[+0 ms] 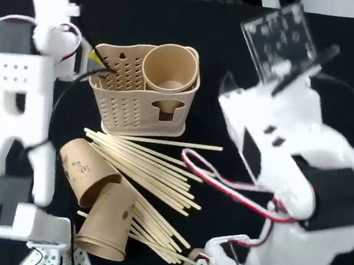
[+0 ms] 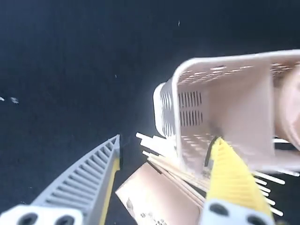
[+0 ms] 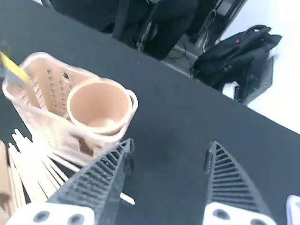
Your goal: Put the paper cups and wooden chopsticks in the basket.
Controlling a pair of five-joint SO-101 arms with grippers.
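Hovering by the basket (image 1: 138, 112) — left jaws and right jaws spread, empty.
One paper cup (image 1: 169, 68) inside — two cups (image 1: 86, 170) and chopsticks (image 1: 153, 171) on the counter (image 1: 176, 24).

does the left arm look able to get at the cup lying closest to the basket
Probably yes: that cup lies uncovered on its side, and the left gripper, jaws open, is at the basket wall close by, nothing between them.

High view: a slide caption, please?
One cup stands in the basket; two cups and chopsticks lie on the table.
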